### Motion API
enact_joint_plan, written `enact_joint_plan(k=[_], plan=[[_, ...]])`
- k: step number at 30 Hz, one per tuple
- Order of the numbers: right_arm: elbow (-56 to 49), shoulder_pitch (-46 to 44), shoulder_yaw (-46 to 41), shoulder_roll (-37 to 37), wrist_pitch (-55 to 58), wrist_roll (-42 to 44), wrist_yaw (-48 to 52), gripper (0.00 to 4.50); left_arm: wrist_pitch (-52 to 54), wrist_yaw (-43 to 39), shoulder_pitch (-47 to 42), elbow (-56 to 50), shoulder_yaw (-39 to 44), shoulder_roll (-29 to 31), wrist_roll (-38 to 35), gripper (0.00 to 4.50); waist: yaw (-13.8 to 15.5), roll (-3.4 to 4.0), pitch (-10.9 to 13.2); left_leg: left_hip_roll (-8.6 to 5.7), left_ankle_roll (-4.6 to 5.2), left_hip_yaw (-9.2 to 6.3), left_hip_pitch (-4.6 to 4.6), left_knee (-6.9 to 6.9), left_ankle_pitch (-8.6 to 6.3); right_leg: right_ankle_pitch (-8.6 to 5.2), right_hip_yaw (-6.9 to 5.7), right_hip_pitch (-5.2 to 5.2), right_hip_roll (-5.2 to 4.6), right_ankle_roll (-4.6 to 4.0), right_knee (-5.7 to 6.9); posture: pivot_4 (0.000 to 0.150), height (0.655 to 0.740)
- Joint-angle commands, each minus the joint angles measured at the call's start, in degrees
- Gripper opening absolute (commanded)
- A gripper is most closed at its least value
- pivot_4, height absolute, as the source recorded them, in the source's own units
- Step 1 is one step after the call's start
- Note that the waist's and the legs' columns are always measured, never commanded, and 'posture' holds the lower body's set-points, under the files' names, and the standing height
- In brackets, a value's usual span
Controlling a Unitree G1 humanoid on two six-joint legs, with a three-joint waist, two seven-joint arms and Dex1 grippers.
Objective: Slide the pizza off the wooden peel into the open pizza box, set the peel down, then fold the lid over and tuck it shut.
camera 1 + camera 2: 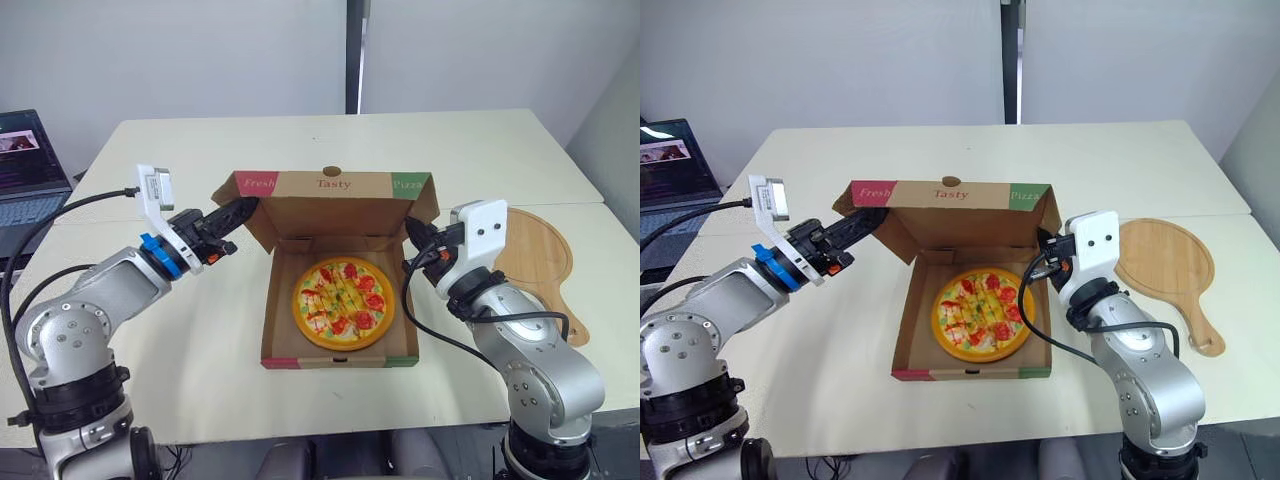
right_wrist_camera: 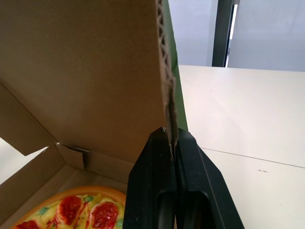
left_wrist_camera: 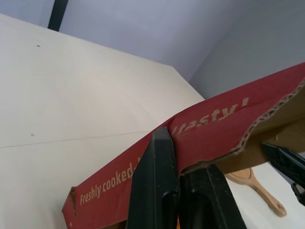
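The pizza (image 1: 345, 303) lies flat in the open cardboard box (image 1: 340, 358) at the table's middle. The box lid (image 1: 330, 200) stands raised and tilted forward over the back of the box. My left gripper (image 1: 243, 211) is shut on the lid's left edge, its fingers (image 3: 162, 186) pinching the red printed cardboard. My right gripper (image 1: 412, 232) is shut on the lid's right edge (image 2: 167, 90), with the corrugated edge between its fingers (image 2: 159, 181). The wooden peel (image 1: 535, 262) lies flat on the table right of the box, handle toward the front.
A laptop (image 1: 25, 170) sits at the far left on a neighbouring surface. The table (image 1: 200, 330) shows a bare off-white top left of the box and behind it (image 1: 330, 135). The table's right edge runs just past the peel.
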Motion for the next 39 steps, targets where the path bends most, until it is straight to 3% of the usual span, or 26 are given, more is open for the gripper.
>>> enact_joint_plan(k=[1, 16, 30, 39], plan=[[-0.8, -0.2, 4.5, 0.6, -0.8, 2.3, 2.0, 0.02, 1.8, -1.8, -0.5, -0.8, -3.5, -0.3, -2.6, 0.0, 0.0, 0.0, 0.0, 0.01, 0.0, 0.0, 0.01, -0.01, 0.0, 0.0, 0.0, 0.0, 0.0, -0.01, 0.0, 0.15, 0.735], [-0.8, -1.0, 4.4, 1.6, 0.0, 3.3, 1.7, 0.02, 2.8, 11.3, -0.9, -2.1, -4.0, -2.3, -14.6, 0.0, 0.1, -0.01, 0.0, 0.02, -0.03, -0.02, 0.02, -0.02, 0.02, -0.01, 0.0, 0.01, 0.0, 0.0, 0.0, 0.15, 0.735], [-1.5, -0.6, 5.0, 2.2, 1.8, 3.6, 1.0, 0.02, -2.3, 16.9, 5.7, -6.1, -6.0, -6.2, -15.3, 0.0, 0.2, -0.01, 0.0, 0.03, -0.04, 0.07, 0.22, -0.11, 0.02, -0.03, 0.08, 0.14, 0.0, -0.02, -0.01, 0.15, 0.735], [-0.8, 0.9, 5.7, 1.6, 0.3, 3.0, 1.6, 0.02, -4.8, 16.0, 9.6, -7.6, -6.7, -6.6, -13.9, 0.0, 0.2, -0.01, 0.0, 0.03, -0.03, 0.18, 0.57, -0.26, 0.01, -0.13, 0.17, 0.42, 0.0, 0.0, -0.04, 0.15, 0.735]])
